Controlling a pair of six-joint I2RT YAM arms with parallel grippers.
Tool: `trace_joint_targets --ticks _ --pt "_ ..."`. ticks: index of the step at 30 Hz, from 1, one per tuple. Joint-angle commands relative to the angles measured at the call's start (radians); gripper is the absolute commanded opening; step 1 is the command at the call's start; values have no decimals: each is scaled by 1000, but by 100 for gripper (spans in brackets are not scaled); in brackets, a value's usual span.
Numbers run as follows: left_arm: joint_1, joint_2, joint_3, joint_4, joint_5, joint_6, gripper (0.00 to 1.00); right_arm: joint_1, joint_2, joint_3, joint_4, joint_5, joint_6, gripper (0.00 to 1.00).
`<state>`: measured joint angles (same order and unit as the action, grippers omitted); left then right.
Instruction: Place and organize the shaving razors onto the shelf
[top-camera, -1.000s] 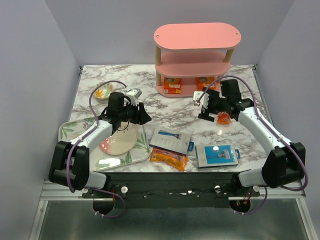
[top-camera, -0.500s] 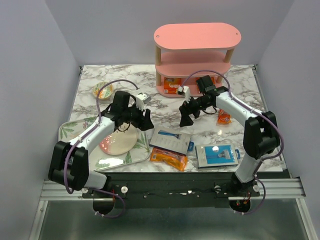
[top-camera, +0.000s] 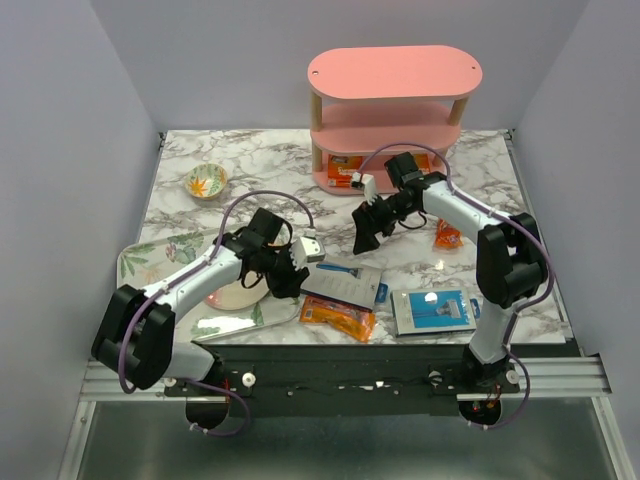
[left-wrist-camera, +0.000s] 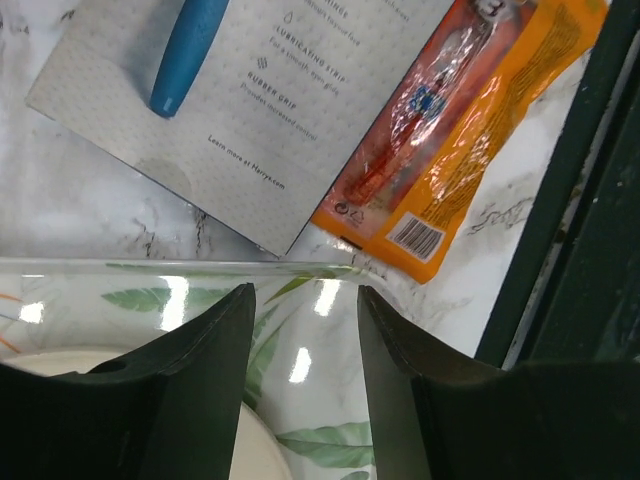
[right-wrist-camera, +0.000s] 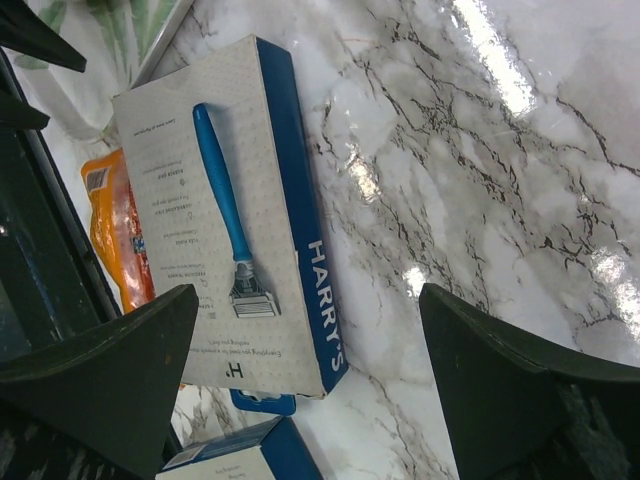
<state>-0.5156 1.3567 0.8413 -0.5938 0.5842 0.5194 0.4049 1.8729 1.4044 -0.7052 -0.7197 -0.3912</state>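
The pink three-tier shelf (top-camera: 394, 72) stands at the back; two orange razor packs (top-camera: 344, 172) lie on its bottom board. A blue-and-grey razor card (top-camera: 342, 279) lies at front centre, also in the right wrist view (right-wrist-camera: 235, 220) and left wrist view (left-wrist-camera: 240, 90). An orange pack (top-camera: 338, 317) lies in front of it, and shows in the left wrist view (left-wrist-camera: 470, 130). A second card (top-camera: 432, 311) lies front right. Another orange pack (top-camera: 447, 237) lies at right. My left gripper (top-camera: 292, 280) is open and empty over the tray's right edge (left-wrist-camera: 300, 300). My right gripper (top-camera: 366, 232) is wide open and empty above the marble, behind the first card.
A floral tray (top-camera: 140, 262) holds a pink round plate (top-camera: 232, 295) at front left. A small floral bowl (top-camera: 206, 182) stands at back left. The table's dark front rail (left-wrist-camera: 570, 230) runs just past the orange pack.
My left gripper has swung forward to beside the front-centre card. My right gripper left the right-hand orange pack on the table and moved left toward the centre.
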Motion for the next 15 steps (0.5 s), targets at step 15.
trace_joint_targets --ticks 15 --pt "-193 -30 -223 549 -386 -75 57 9 -70 -226 58 42 67 100"
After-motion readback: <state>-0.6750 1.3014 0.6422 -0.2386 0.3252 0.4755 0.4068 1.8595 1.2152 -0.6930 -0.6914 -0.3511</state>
